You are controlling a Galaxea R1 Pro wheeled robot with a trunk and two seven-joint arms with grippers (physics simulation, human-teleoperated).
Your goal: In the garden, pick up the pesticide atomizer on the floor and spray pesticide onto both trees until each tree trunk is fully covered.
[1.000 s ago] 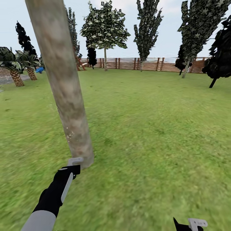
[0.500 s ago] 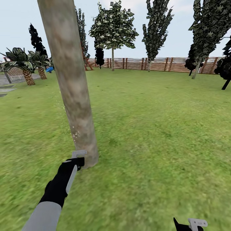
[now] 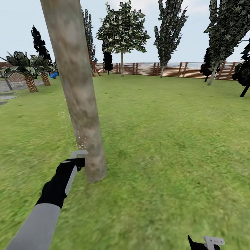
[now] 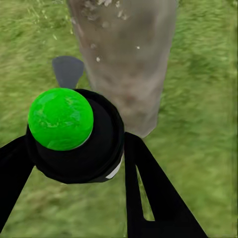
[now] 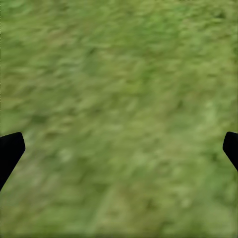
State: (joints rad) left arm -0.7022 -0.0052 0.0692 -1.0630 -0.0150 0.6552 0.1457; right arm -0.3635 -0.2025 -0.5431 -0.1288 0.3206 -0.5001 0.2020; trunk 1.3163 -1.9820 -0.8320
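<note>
Centrally, head view: the left gripper (image 3: 79,157) is held just beside the lower part of the near tree trunk (image 3: 78,90), which leans slightly and rises out of the lawn (image 3: 166,139). A sparse scatter of white pesticide specks (image 3: 82,143) lies on the bark just above the gripper; the upper trunk looks bare, so coverage of this tree is judged to be at an early stage. A second tree with a thin pale trunk (image 3: 122,63) stands well apart, near the slatted wooden fence (image 3: 173,69), and appears unsprayed. Palms (image 3: 26,71) stand at the far left, and nothing blocks the open grass between the two trees. The right gripper (image 3: 208,242) hangs low at the frame's lower edge.

Left wrist view: the black fingers (image 4: 148,198) clamp the pesticide atomizer (image 4: 77,134), a dark round body with a green cap, aimed at the trunk base (image 4: 126,59); white specks dot the bark and drift over the grass.

Right wrist view: the right gripper's finger tips (image 5: 10,148) sit far apart at both edges, wide and empty, over blurred grass (image 5: 119,114).
</note>
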